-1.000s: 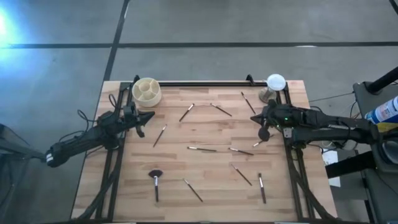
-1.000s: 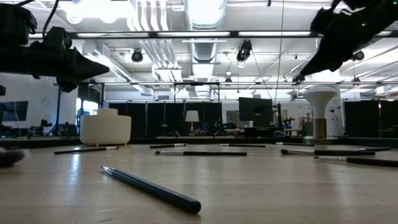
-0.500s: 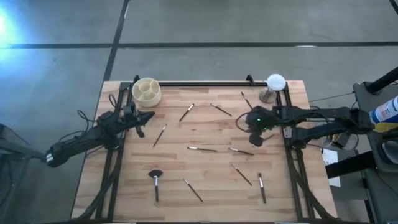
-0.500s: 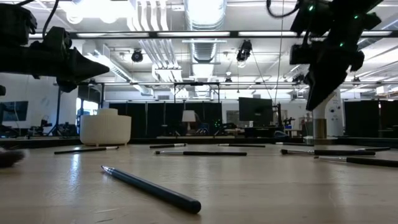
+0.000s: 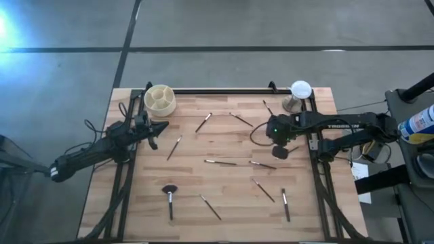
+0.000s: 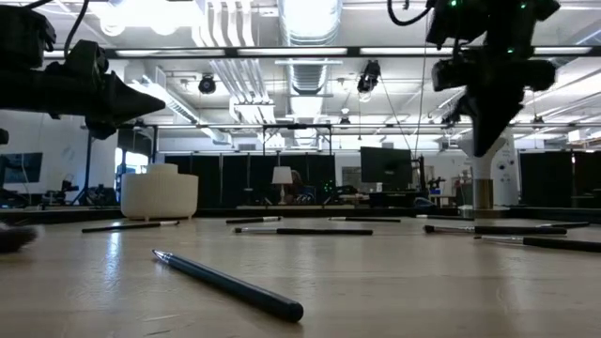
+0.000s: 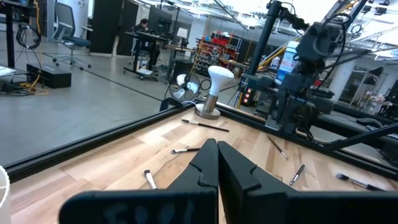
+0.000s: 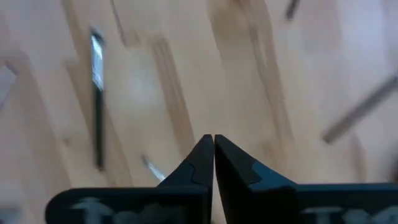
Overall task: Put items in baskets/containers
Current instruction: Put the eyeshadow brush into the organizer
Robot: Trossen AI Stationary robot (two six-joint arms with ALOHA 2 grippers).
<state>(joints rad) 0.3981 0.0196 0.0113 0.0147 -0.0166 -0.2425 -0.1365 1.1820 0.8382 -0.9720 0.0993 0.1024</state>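
Your right gripper (image 5: pixel 283 150) hangs above the right half of the wooden table (image 5: pixel 224 224), fingers pressed together with nothing between them, pointing down at the boards; in its wrist view you see bare wood and a few blurred brushes (image 8: pixel 97 102) beneath it; your left gripper (image 5: pixel 160 127) waits at the table's left edge, also shut tight and empty, just near of the cream cup (image 5: pixel 160 99), which stands at the far left corner with its divided compartments showing; the makeup brushes (image 5: pixel 220 162) lie scattered flat across the table, none in the cup as far as you can see; the fluffy-headed brush (image 5: pixel 169 195) lies near the left front; a white dome on a stand (image 5: pixel 299 93) sits at the far right corner
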